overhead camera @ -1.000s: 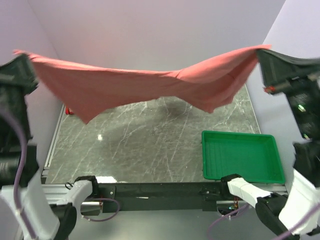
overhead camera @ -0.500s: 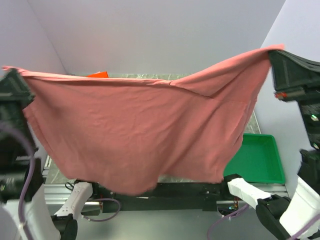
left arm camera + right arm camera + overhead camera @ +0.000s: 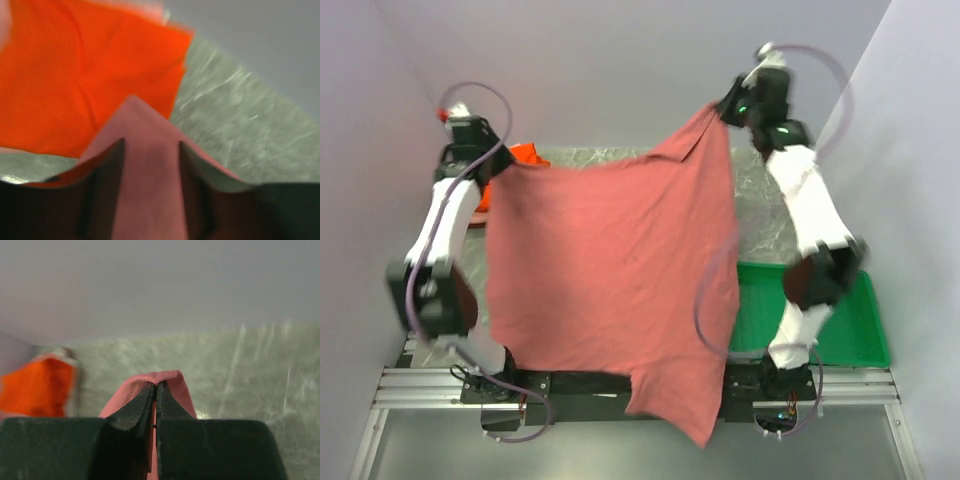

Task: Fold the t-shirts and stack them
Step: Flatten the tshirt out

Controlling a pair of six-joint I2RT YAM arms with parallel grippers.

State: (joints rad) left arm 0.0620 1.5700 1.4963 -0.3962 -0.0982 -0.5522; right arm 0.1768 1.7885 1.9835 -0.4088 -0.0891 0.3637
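A large salmon t-shirt (image 3: 610,270) lies spread down the table, its lower hem hanging over the near edge. My right gripper (image 3: 722,108) holds its far right corner raised, jaws shut on a fold of the cloth (image 3: 172,377) at the fingertips (image 3: 156,384). My left gripper (image 3: 492,178) is at the far left corner. In the left wrist view its jaws (image 3: 150,145) stand apart, with a strip of the salmon cloth (image 3: 150,195) running loose between them. An orange t-shirt (image 3: 525,153) lies folded at the back left, just beyond the left gripper (image 3: 75,75) (image 3: 35,385).
A green tray (image 3: 865,330) sits at the near right, its left part covered by the shirt's edge and the right arm. Grey marble table (image 3: 752,190) shows at the back right. Walls close in on the back and both sides.
Both arms swung from high near the camera out to the table's far end, bringing the salmon shirt down flat. The left jaws have come apart; the right stays clamped.
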